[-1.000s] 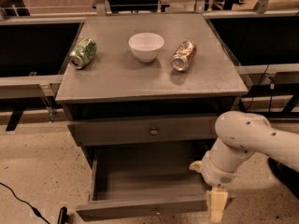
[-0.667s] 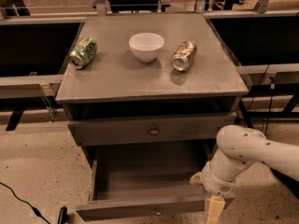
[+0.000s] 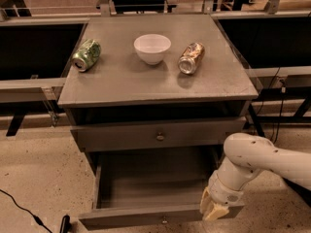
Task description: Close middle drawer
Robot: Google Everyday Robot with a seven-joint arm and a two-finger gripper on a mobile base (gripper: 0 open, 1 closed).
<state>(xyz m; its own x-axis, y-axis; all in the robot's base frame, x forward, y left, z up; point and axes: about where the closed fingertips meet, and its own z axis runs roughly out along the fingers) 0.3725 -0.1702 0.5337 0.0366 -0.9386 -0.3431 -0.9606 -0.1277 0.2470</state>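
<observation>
The middle drawer (image 3: 146, 216) is pulled far out of the grey cabinet. Its long empty box is open to view, and its low front panel with a tiny knob (image 3: 164, 221) is near the bottom edge of the camera view. My gripper (image 3: 214, 210) is at the right end of that front panel, at or just over its top edge. The white arm (image 3: 252, 161) reaches in from the right. Above the open drawer, a taller grey drawer front with a brass knob (image 3: 160, 136) stands slightly out of the cabinet.
On the cabinet top (image 3: 121, 89) are a green can (image 3: 87, 55) lying on its side, a white bowl (image 3: 152, 47) and a brown can (image 3: 191, 58) lying on its side. Dark benches flank the cabinet. A black cable (image 3: 29, 212) runs across the floor at the lower left.
My arm and gripper have moved down, closer to the right end of the open drawer's front. The drawer itself has not visibly moved.
</observation>
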